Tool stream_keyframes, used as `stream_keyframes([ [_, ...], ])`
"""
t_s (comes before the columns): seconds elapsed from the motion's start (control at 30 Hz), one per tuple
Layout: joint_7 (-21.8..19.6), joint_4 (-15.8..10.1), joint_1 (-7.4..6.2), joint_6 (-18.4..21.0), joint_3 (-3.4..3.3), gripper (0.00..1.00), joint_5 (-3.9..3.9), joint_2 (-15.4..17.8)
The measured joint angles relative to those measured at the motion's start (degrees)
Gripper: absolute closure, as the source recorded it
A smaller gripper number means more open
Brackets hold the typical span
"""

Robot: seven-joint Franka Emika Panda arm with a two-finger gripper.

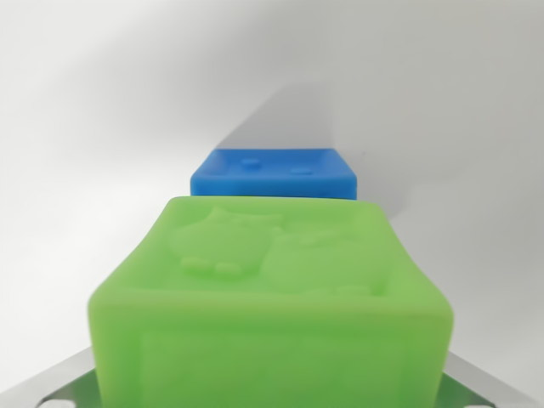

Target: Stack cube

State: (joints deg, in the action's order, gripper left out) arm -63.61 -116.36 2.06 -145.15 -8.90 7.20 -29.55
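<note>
A large green cube (272, 297) with a raised animal relief on its top face fills the lower half of the wrist view, very close to the camera. Grey metal fingers (59, 382) show at the bottom corners, one on each side of the cube, so my gripper (270, 393) is open around it. Just beyond the green cube's far edge sits a blue cube (274, 174) on the white surface, with small round dimples on its top. The green cube hides the blue cube's near lower part.
A plain white surface (102, 127) surrounds both cubes. A soft grey shadow (289, 110) falls behind the blue cube.
</note>
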Motion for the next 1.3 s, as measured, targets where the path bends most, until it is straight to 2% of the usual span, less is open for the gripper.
stream_keyframes([
  [0.53,0.4,0.5,0.30,-2.1,0.45,1.00,0.55,-2.6],
  [0.57,0.4,0.5,0.31,-2.1,0.46,0.00,0.55,-2.7],
  [1.3,0.5,0.5,0.36,-2.2,0.49,0.00,0.58,-2.7],
])
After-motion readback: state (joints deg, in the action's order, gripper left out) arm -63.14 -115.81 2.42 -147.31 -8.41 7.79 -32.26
